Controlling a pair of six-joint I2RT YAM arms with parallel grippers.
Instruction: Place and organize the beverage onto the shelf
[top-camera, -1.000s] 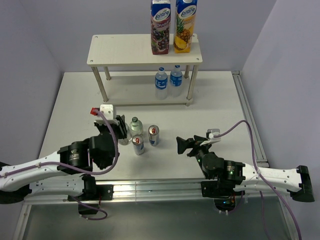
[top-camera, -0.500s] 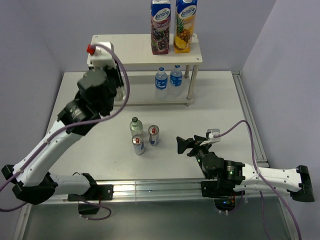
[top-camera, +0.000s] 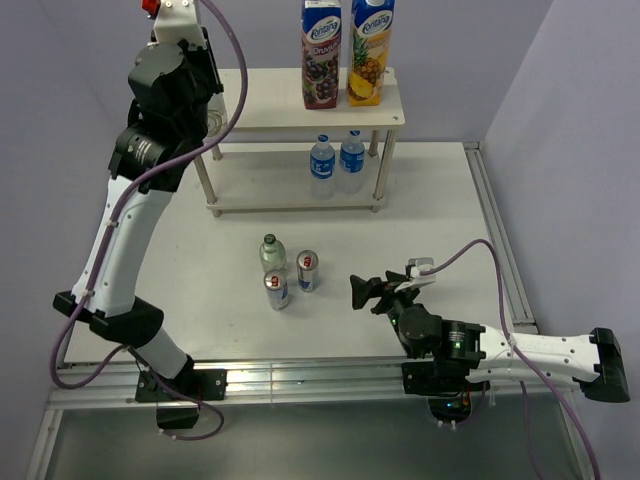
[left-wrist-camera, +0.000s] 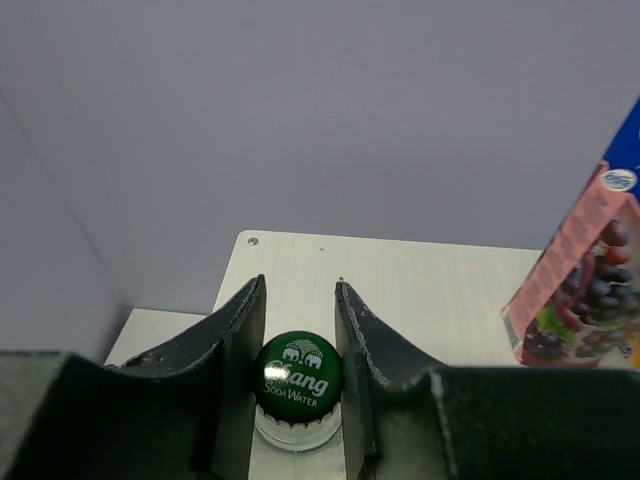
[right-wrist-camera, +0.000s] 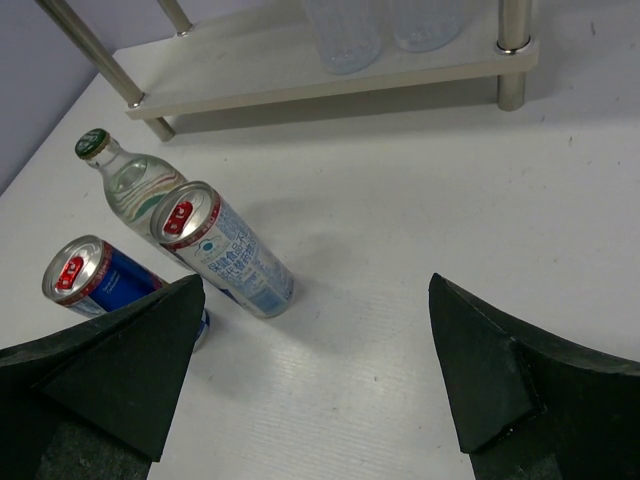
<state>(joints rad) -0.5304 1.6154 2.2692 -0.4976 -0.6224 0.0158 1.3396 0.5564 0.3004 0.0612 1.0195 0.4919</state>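
My left gripper (left-wrist-camera: 298, 335) is shut on a green-capped glass bottle (left-wrist-camera: 298, 377), gripped just under the cap. It hangs over the left end of the shelf's top board (left-wrist-camera: 420, 285). From above, the left gripper (top-camera: 210, 118) sits at that left end of the shelf (top-camera: 270, 105), and the arm hides the held bottle. Two blue-capped water bottles (top-camera: 322, 165) (top-camera: 351, 155) stand on the lower board. On the table stand another glass bottle (top-camera: 271, 253) and two cans (top-camera: 308, 270) (top-camera: 277, 290). My right gripper (top-camera: 362, 290) (right-wrist-camera: 315, 370) stands open and empty, just right of the cans (right-wrist-camera: 225, 250).
Two tall juice cartons (top-camera: 322, 52) (top-camera: 369, 50) stand on the right half of the top board; the grape one (left-wrist-camera: 585, 280) shows right of the held bottle. The lavender walls close in behind and left of the shelf. A metal rail (top-camera: 500, 240) borders the table's right side.
My left arm has risen from the table beside the cans to the left end of the shelf's top board, carrying the glass bottle. The right arm has barely shifted.
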